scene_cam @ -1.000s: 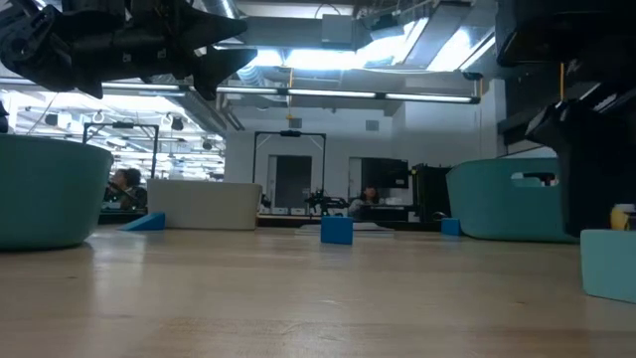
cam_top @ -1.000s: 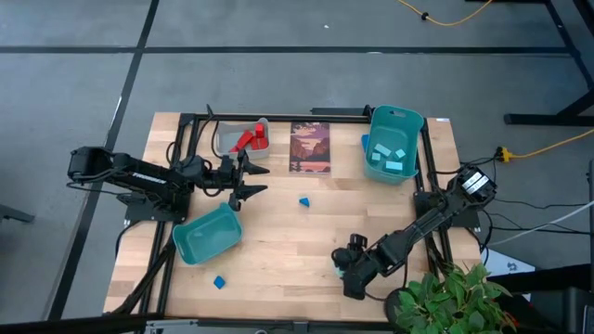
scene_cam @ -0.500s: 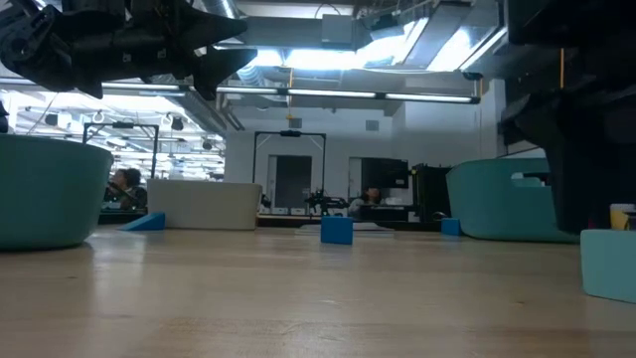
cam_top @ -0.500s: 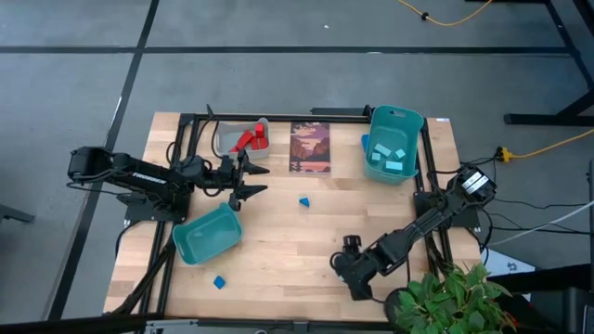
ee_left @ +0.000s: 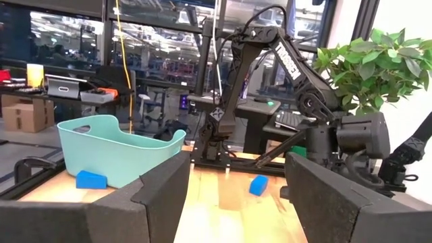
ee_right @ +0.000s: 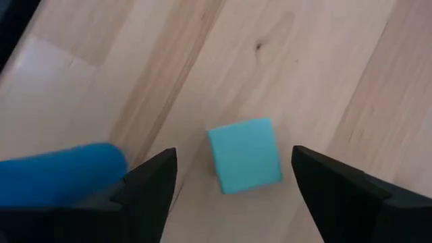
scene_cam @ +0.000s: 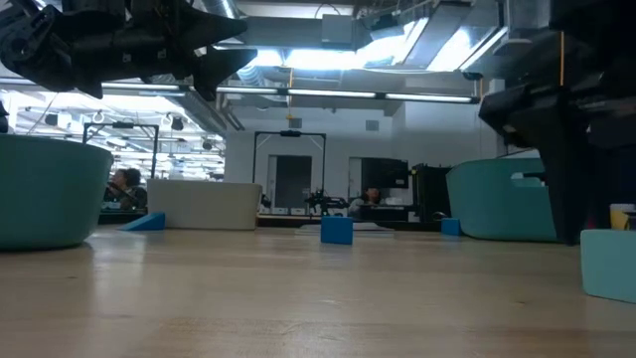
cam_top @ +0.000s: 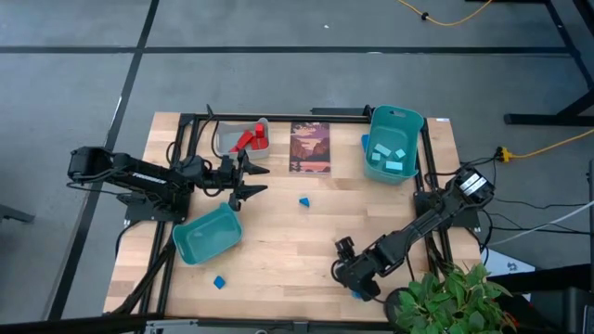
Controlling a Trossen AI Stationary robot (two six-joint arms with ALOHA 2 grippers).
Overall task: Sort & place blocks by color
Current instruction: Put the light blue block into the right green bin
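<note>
The right gripper (cam_top: 357,283) has turned over the last second: it has twisted at the wrist almost in place and now hangs low over a light cyan cube (ee_right: 244,154). In the right wrist view that cube lies on bare wood between the two dark fingers (ee_right: 147,191), which stand apart on either side of it without touching it, so the jaws are released and nothing is held. A dark blue rounded shape (ee_right: 62,171) lies just beside the cube; I cannot tell what it is.

My reading is that the arm has finished lining up and is about to go down for the pick. The cube sits skewed to the fingers, so closing on it may turn it.

The left gripper (cam_top: 246,179) has not moved. It hovers over the left half of the worktop with its fingers spread and empty, between the grey bin (cam_top: 226,141) holding red blocks (cam_top: 249,139) at the far edge and an empty teal bin (cam_top: 206,233) nearer the front.

The other teal bin (cam_top: 393,146), at the far right, already holds several light cyan blocks (cam_top: 390,158), so the cube probably belongs there, well apart from where it lies now. Dark blue blocks remain loose: one (cam_top: 303,200) near the middle, one (cam_top: 219,282) by the near left corner, another (ee_left: 90,179) just beside the far right bin. A dark picture card (cam_top: 310,147) lies at the far edge.
</note>
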